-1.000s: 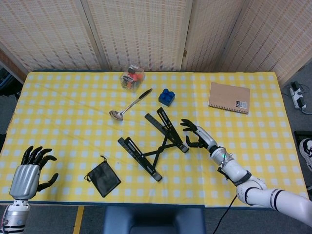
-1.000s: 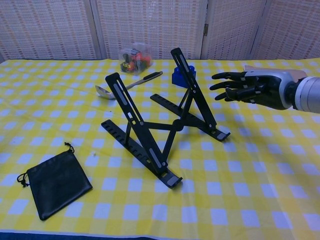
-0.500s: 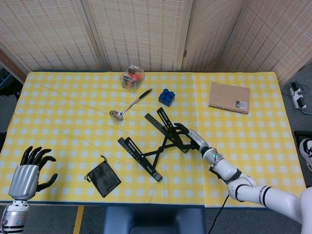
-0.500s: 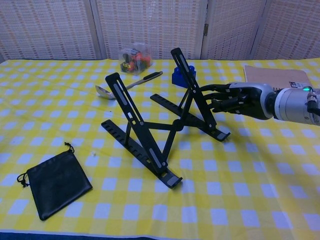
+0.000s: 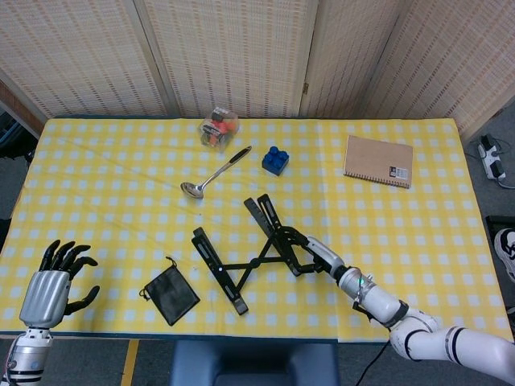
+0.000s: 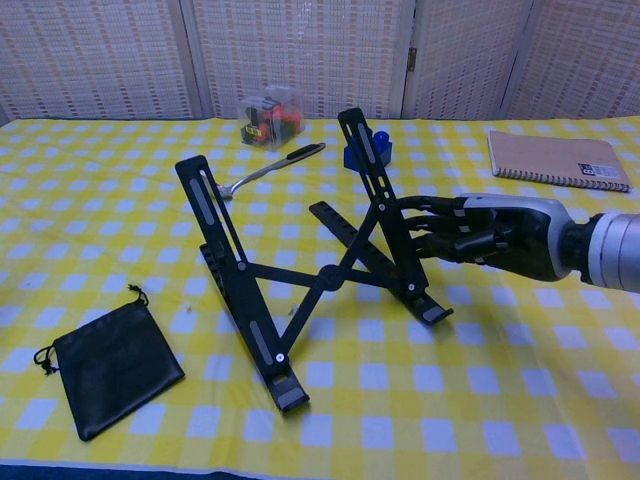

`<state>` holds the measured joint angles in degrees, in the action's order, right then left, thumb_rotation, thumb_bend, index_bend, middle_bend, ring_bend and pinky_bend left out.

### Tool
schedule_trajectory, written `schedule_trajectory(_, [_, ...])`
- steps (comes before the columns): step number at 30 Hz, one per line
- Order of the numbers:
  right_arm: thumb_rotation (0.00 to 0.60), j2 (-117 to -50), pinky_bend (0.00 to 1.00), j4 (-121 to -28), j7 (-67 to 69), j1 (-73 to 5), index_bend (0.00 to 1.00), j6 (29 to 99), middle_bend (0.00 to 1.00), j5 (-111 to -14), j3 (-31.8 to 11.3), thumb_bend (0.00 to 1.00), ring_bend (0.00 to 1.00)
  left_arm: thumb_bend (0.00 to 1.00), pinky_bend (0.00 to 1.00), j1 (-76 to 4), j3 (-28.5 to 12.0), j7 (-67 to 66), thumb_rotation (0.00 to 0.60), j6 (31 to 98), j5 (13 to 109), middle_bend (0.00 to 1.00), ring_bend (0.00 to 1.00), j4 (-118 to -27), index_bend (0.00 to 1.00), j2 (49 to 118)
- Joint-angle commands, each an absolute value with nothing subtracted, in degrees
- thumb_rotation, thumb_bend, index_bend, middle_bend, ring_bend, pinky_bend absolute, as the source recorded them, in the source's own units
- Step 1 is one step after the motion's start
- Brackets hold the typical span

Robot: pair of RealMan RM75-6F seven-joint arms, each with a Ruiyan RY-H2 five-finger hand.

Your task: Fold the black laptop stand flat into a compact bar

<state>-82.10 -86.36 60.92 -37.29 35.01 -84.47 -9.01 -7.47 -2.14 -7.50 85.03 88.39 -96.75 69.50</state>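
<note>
Black laptop stand [image 6: 300, 265], unfolded X-frame, both rails up, mid-table on yellow check cloth [image 6: 520, 400]

Both hands — left hand [image 5: 50, 285], right hand [image 6: 497, 233] — silver-backed, black fingers [image 6: 440, 222].

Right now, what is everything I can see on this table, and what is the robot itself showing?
Laptop stand: one, black, still unfolded, table centre.
Pouch: one, black drawstring, near edge, left of the stand.
Spoon: one, silver with dark handle, behind the stand.
Toy brick: one, blue, right of the spoon.
Clear box: one, holding red and orange bits, far edge.
Notebook: one, brown, spiral-bound, far right.
Tablecloth: one, yellow and white checks.
Right hand: one, black, fingers against the stand's right side.
Left hand: one, grey and black, fingers spread, holding nothing, near left corner.
</note>
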Motion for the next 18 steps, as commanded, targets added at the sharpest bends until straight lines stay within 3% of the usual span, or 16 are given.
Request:
schedule_trajectory(1, [0.6, -81.05, 0.0, -88.82, 63.22, -36.66, 0.0, 37.75, 0.11, -88.29, -6.31, 0.72, 0.12, 0.31, 0.0, -7.52, -2.16, -7.51, 0.6, 84.99, 88.39, 0.26, 0.15, -96.78, 0.43, 69.53])
schedule_trajectory(18, [0.6, -80.13, 0.0, -93.09, 65.26, -38.63, 0.0, 45.1, 0.09, -98.01, 3.7, 0.72, 0.1, 0.31, 0.0, -7.95, -2.14, -7.71, 0.6, 84.18, 88.01, 0.26, 0.15, -96.4, 0.43, 69.88])
